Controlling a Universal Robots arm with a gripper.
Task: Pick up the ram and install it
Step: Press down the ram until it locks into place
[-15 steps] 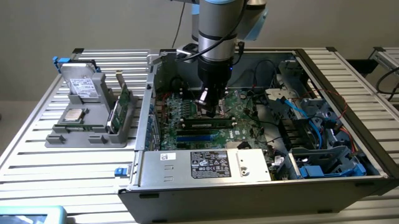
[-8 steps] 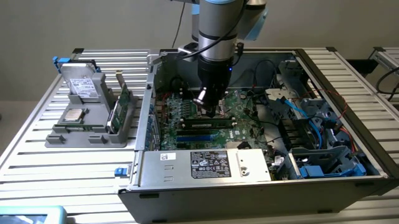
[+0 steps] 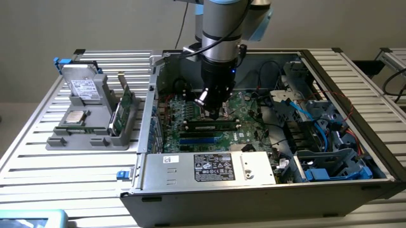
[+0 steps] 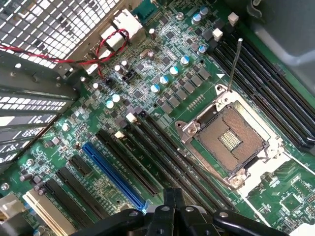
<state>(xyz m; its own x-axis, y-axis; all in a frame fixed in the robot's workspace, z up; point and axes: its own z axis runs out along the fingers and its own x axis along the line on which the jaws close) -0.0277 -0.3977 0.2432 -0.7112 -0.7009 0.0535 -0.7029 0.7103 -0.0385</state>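
Gripper (image 3: 214, 115) clenched, nothing held, lowered inside the open computer case (image 3: 355, 118), tips right over the motherboard (image 3: 190, 111). Ram (image 3: 211, 127), a dark-green stick with a white label, lies seated in a black slot just near-side of the gripper tips, touching or almost touching. Blue slot (image 3: 201, 140) sits nearer still. Wrist view: fingers (image 4: 173, 196) closed together above black slots, empty CPU socket (image 4: 236, 142) beside them. Grey parts tray (image 3: 95, 118) stands outside the case on the exterior view's left.
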